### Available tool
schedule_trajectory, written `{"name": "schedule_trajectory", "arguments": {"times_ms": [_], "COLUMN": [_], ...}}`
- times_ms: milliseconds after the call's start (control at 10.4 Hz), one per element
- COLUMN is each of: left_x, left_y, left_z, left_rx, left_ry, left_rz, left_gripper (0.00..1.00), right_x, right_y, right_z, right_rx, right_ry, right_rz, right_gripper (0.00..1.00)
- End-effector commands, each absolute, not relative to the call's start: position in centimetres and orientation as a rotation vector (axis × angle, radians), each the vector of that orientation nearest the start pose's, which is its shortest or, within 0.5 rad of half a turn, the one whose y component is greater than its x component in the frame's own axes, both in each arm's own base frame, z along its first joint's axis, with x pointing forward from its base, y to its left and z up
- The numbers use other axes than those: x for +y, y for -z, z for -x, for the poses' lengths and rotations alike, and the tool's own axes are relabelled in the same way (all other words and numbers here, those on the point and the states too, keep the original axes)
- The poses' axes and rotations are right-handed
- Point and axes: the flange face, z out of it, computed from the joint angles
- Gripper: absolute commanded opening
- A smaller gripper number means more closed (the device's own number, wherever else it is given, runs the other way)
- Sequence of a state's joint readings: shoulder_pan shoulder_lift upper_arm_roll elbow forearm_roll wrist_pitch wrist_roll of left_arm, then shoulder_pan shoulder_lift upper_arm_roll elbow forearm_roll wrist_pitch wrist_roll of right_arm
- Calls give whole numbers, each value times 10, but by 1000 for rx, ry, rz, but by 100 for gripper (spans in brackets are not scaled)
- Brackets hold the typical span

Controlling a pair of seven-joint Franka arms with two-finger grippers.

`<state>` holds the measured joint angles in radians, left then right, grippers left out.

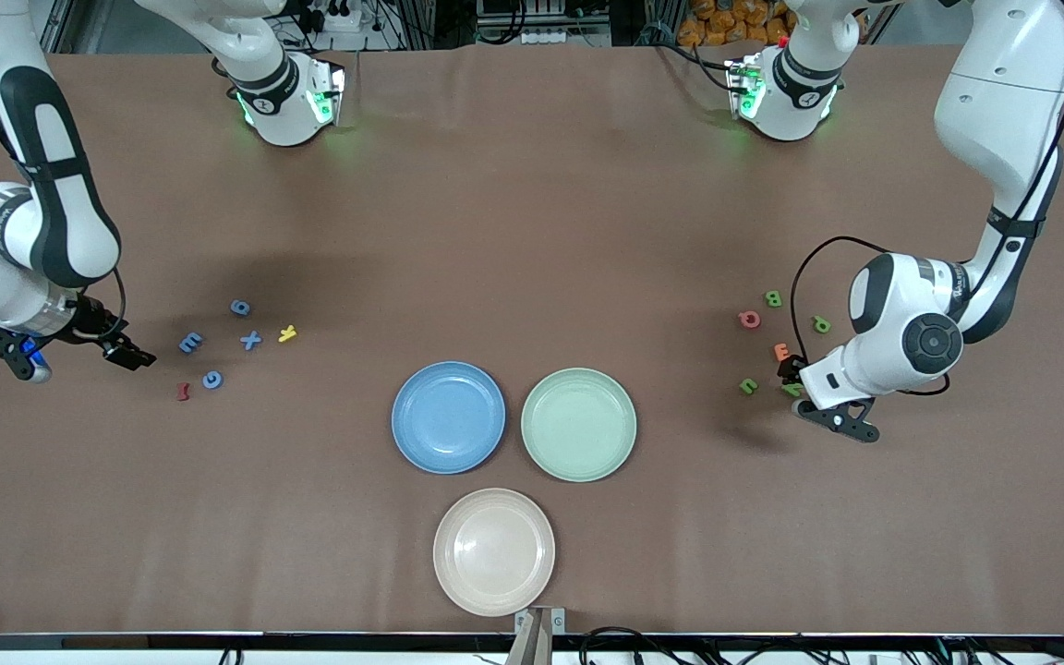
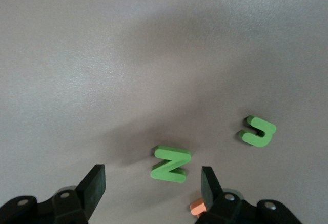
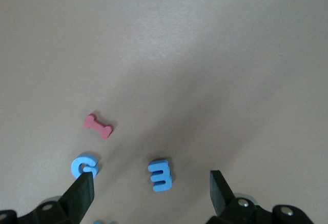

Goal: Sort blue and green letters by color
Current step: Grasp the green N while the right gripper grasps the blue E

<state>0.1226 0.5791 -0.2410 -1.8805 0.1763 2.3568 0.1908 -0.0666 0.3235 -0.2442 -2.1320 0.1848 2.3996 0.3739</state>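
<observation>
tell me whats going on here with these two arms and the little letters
The left hand hangs open over the green N, near the green U. The right hand is open over the blue M, beside the blue G. The blue plate and green plate hold nothing, so no letter is sorted yet.

A blue plate (image 1: 448,417) and a green plate (image 1: 578,424) are being shown side by side on the brown table (image 1: 532,185); a beige plate (image 1: 493,551) is being seen nearer the front camera; a yellow letter (image 1: 287,333) and a dark red letter (image 1: 184,391) are being displayed toward the right arm's end; an orange letter (image 1: 781,351) and a pink letter (image 1: 748,319) are being shown toward the left arm's end.
</observation>
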Motion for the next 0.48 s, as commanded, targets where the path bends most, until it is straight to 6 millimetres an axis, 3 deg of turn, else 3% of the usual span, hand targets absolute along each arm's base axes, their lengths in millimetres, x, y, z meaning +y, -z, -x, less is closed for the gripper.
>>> {"name": "schedule_trajectory", "arguments": {"times_ms": [0,289,385], "left_x": [-68,-71,-81], "left_y": [-196,-189,-188], "left_z": [-627,-626,-624], "left_rx": [629,594,587], "left_ry": [-114,-127,-130], "left_rz": [3068,3076,3076], "left_gripper": [83,83,83], "right_x": [-169,-164,-159], "right_y": [-234,-220,-216], "right_z": [-533,-520,-519], "right_rx": [1330,1367,1379], "right_ry": [-33,-18,-30], "right_rz": [2828,2817,2811], "right_gripper": [100,100,100]}}
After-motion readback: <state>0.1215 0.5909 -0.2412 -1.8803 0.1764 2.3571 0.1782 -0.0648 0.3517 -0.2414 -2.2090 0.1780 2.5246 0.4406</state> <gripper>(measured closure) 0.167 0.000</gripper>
